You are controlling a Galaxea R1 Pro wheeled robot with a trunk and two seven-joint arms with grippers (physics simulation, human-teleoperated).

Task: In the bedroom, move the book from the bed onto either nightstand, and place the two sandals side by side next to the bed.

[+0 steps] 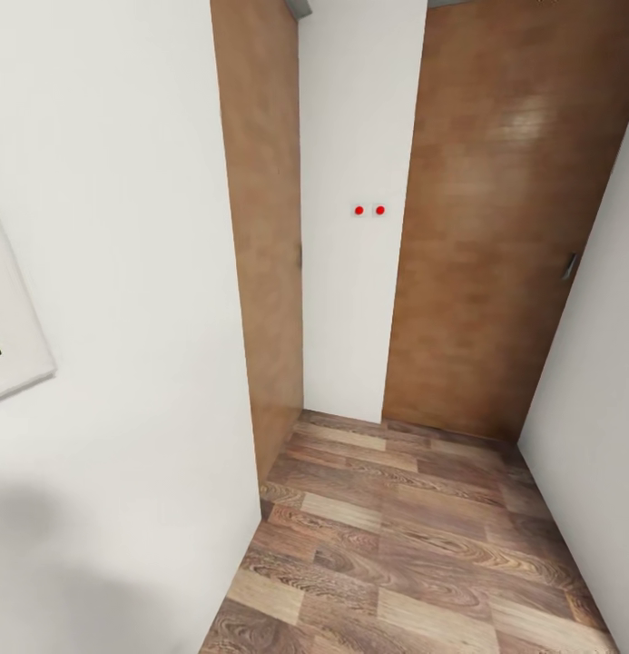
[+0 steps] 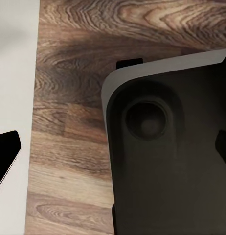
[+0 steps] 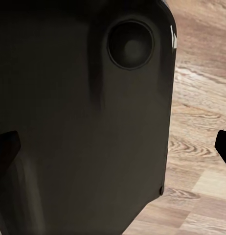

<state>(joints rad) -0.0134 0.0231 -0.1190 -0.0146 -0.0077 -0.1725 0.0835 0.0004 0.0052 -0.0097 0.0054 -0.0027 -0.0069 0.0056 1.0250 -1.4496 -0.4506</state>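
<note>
- Bedroom things out of view here: narrow hallway, wood-plank floor, white walls, two brown wooden doors.
- Left tool's dark fingertip and right tool's dark fingertip spread wide, holding nothing.

Ahead: we face a narrow passage of bare wood-plank floor; a white end wall closes it
Left: white wall close beside us
Right: brown door; white wall
Below: dark robot base fills our wrist views
</note>
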